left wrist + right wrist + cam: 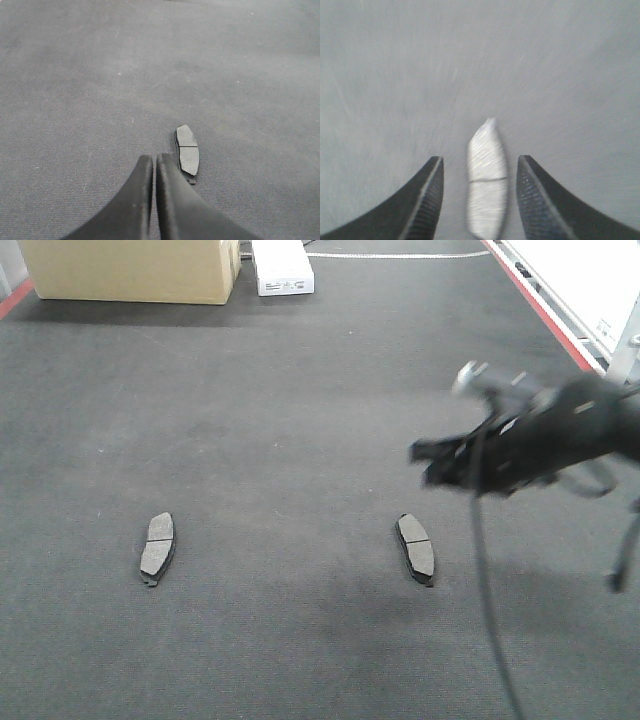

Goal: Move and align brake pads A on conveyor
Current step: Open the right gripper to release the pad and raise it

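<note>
Brake pad (487, 180) blurred, cut off below, right claw (480, 159) spread

Your right arm (545, 435): black casing, silver cap (468, 376), thin black cable (483, 570). Your left fingers (132, 200): smooth matte black, tapered. Your right fingers (425, 200): black, cross-hatched inner faces.

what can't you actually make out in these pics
Front view: the right gripper is smeared by motion blur, so its jaws cannot be read there.
Right wrist view: the brake pad between the open fingers is blurred and washed out; its surface texture is lost.
Front view: the cardboard box is cut off by the top edge.
</note>
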Available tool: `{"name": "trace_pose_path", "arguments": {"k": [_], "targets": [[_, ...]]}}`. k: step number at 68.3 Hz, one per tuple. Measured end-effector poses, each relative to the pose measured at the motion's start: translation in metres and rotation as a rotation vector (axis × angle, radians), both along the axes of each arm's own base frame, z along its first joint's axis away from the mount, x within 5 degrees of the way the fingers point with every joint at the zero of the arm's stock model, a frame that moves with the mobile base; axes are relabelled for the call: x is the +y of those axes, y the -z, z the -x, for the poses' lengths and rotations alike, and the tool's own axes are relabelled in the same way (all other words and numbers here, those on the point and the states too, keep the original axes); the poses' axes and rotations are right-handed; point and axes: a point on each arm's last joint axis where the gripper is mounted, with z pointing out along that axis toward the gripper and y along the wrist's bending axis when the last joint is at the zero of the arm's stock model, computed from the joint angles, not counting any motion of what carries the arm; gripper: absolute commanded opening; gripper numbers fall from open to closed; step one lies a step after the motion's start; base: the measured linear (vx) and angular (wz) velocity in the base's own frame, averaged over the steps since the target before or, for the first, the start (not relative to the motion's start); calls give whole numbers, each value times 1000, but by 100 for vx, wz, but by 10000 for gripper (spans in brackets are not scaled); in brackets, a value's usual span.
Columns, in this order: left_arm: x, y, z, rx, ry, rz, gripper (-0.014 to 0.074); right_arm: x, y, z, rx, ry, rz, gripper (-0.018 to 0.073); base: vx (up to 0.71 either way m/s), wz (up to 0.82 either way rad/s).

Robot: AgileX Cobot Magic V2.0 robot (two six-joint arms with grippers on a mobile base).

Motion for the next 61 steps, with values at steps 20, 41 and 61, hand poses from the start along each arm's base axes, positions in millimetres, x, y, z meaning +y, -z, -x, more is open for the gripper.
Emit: {"name": "trace_pose_path", "arguments": {"k": [20, 41, 61], "targets": [[0, 0, 0, 0, 0, 0, -6, -45, -61, 65, -227, 63, 107, 307, 0, 0], [0, 0, 0, 0, 0, 0, -6, -53, -67, 152, -431, 59, 151, 251, 0, 0], [0, 0, 0, 0, 0, 0, -6, -56, -55, 220, -543, 64, 150, 10, 0, 0]]}}
